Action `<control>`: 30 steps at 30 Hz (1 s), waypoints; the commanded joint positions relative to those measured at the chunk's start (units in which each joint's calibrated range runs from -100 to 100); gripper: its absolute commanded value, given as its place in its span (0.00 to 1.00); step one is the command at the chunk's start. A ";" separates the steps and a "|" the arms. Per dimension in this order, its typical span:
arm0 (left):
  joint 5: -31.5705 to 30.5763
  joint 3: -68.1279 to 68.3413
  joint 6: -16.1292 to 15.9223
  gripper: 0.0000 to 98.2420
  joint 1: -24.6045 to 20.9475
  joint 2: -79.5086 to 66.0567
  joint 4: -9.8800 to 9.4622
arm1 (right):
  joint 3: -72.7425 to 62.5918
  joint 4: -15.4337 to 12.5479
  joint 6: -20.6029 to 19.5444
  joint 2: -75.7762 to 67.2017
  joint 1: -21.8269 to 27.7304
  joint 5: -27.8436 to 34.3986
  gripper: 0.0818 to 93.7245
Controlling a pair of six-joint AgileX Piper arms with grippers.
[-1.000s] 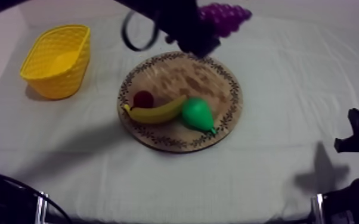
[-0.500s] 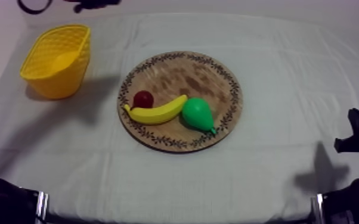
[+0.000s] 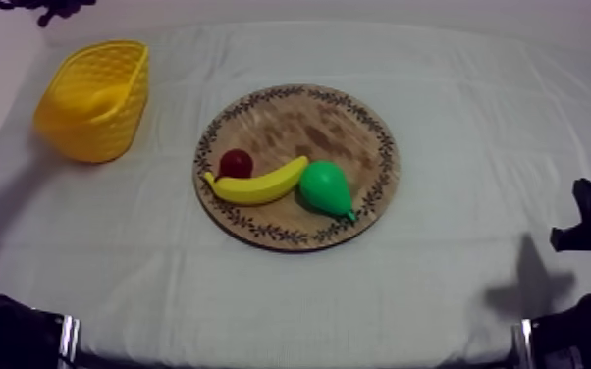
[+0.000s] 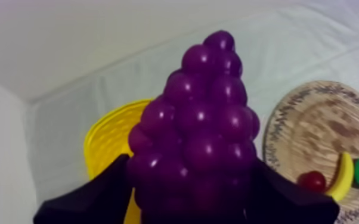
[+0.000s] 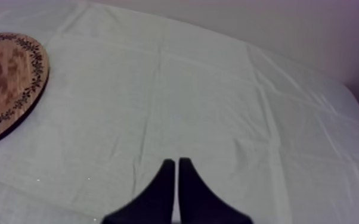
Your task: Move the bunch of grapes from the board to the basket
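Left gripper (image 4: 191, 184) clamps bunch of grapes (image 4: 201, 113) at wide end, yellow basket (image 4: 105, 143) behind; likely light, hard, knobbly, so slip unlikely.

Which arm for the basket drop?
Left: the left end effector holds the bunch of grapes near the yellow basket; right end effector is shut on nothing, beyond the wooden board.

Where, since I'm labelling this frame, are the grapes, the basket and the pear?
bunch of grapes (image 4: 203, 137), left wrist view, middle of the cluster.
yellow basket (image 3: 111, 132), top view, outer side wall.
pear (image 3: 324, 186), top view, green body.
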 commanded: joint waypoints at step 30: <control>-3.23 -3.94 1.54 0.56 -6.90 29.50 0.28 | 0.04 0.00 0.00 -0.02 0.02 0.00 0.00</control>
